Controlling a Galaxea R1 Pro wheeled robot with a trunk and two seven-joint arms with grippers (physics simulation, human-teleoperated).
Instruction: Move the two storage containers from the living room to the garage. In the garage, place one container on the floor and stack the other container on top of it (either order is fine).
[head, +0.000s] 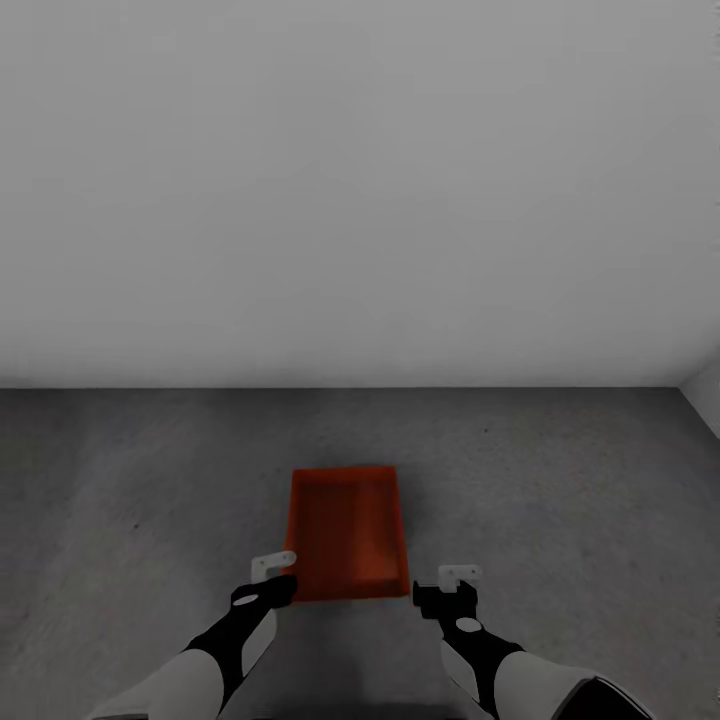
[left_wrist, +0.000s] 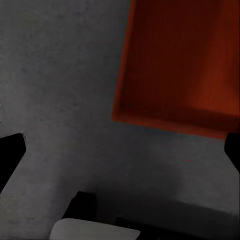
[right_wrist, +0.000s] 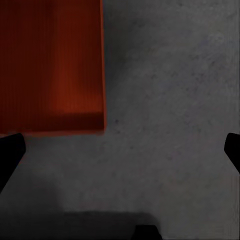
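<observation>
One orange-red storage container rests open-top on the dark grey concrete floor of the garage, a little ahead of me and between my arms. My left gripper hovers over the floor just outside the bin's near left corner. In the left wrist view the container lies beyond the gripper, whose fingertips stand wide apart around bare concrete. My right gripper hangs off the near right corner. It is open too, with the container off to one side.
A plain white wall rises behind the bin and meets the floor in a straight line. A second wall forms a corner at the far right. Bare concrete stretches on both sides of the bin.
</observation>
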